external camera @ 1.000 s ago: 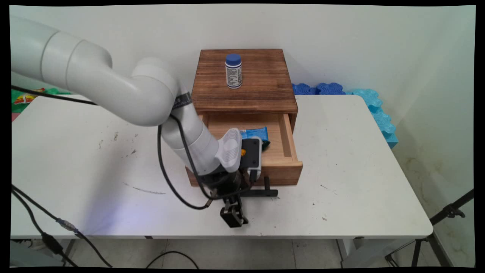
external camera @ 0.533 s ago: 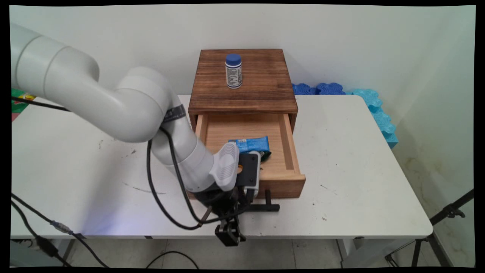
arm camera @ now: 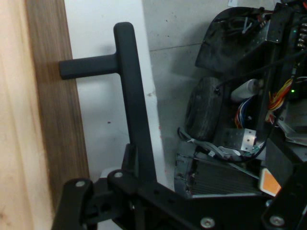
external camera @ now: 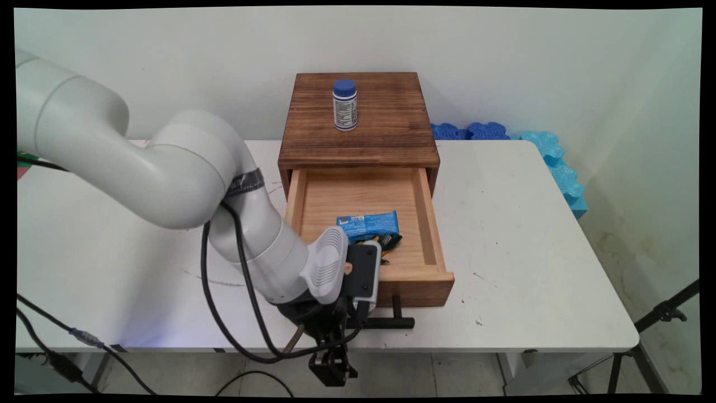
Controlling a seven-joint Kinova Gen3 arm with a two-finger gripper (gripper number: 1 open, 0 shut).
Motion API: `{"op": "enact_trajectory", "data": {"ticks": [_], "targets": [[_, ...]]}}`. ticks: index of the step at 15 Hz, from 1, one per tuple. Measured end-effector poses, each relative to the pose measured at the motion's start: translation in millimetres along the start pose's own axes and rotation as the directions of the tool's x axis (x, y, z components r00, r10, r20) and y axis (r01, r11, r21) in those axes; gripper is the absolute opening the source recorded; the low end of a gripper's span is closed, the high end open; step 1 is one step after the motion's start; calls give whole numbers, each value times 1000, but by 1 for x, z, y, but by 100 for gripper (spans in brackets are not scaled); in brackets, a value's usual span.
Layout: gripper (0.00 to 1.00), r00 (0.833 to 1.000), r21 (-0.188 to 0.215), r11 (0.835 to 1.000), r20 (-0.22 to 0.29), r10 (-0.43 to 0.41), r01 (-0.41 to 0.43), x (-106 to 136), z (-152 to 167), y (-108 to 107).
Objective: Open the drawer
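Observation:
A dark wooden box [external camera: 358,126] stands at the back middle of the white table [external camera: 531,235]. Its light wood drawer [external camera: 366,204] is pulled far out toward the near edge. My gripper [external camera: 338,327] is shut on the left end of the drawer's black T-shaped handle [external camera: 391,322], close to the table's front edge. In the hand view the handle bar [arm camera: 132,100] runs down between my gripper [arm camera: 139,182] and its linkage, with the drawer front [arm camera: 53,115] at the left. A blue snack packet [external camera: 369,224] lies inside the drawer, partly behind my wrist.
A white bottle with a blue cap [external camera: 344,106] stands upright on the box top. Blue and cyan foam pieces [external camera: 551,154] lie along the back right edge. A black tripod [external camera: 660,313] stands beside the table at right. Below the table edge sits machinery with wires [arm camera: 240,134].
The drawer has slid further out toward the near edge, drawn by the handle in my gripper. More of the blue packet and drawer floor shows. The bottle has not moved.

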Motion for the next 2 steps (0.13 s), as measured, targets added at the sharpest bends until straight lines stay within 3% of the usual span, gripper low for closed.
{"op": "enact_trajectory", "data": {"ticks": [2], "targets": [[100, 1000, -5, 1000, 0, 1, -1, -1, -1, 5]]}}
